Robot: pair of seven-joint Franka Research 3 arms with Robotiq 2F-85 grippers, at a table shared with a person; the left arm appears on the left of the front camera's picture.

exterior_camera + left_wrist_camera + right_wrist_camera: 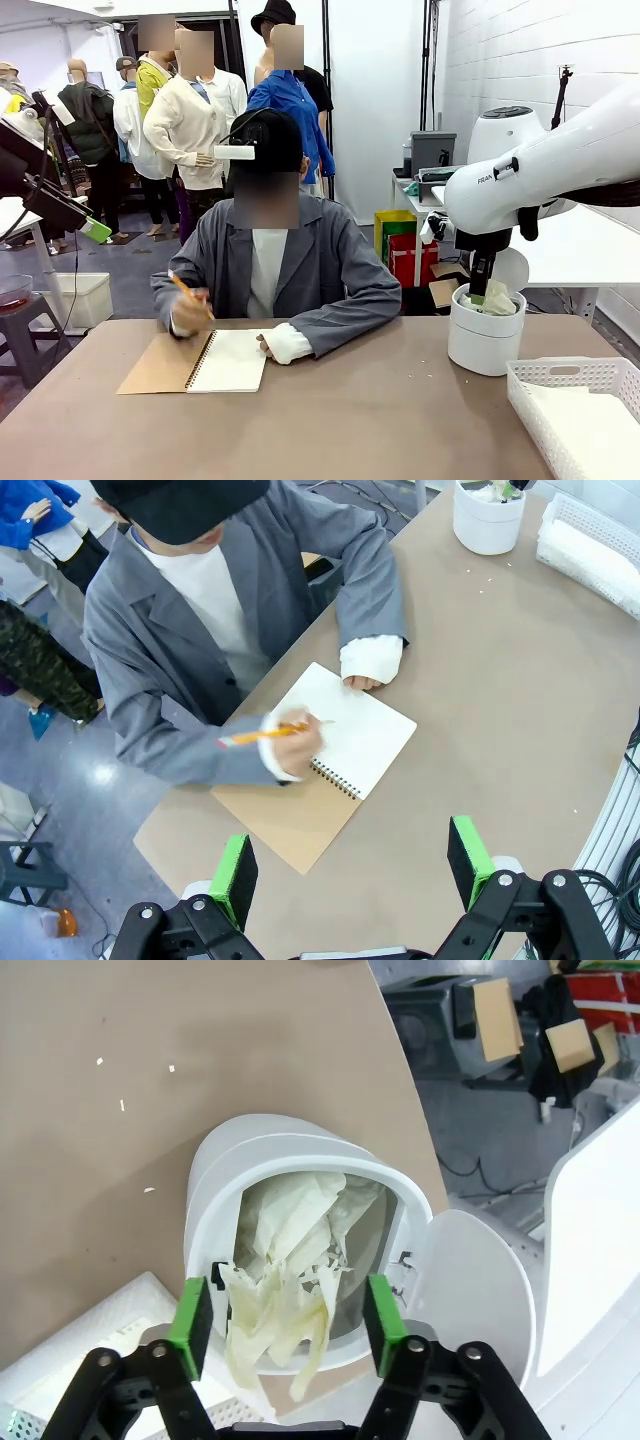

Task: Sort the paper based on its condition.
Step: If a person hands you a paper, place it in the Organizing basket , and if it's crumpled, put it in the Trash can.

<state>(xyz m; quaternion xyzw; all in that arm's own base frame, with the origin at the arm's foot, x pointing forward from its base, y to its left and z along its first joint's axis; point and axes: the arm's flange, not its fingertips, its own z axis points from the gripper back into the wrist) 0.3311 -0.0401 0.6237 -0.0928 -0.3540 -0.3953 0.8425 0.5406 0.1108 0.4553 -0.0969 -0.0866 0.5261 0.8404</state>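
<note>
A crumpled paper (272, 1325) hangs over the near rim of a white round bin (485, 345), between the fingers of my right gripper (288, 1305). The green pads stand apart on either side of it and do not squeeze it, so the gripper is open. More crumpled paper (300, 1210) lies inside the bin. In the front view my right gripper (483, 287) points straight down into the bin's mouth. Flat white sheets (595, 435) lie in the white lattice basket (560, 372) at the front right. My left gripper (352, 865) is open and holds nothing, high above the table's left part.
A person across the table writes with an orange pencil (262, 734) in a spiral notebook (232, 360) with a tan cover. The bin's lid (480, 1290) is swung open to the side. The table edge runs just behind the bin.
</note>
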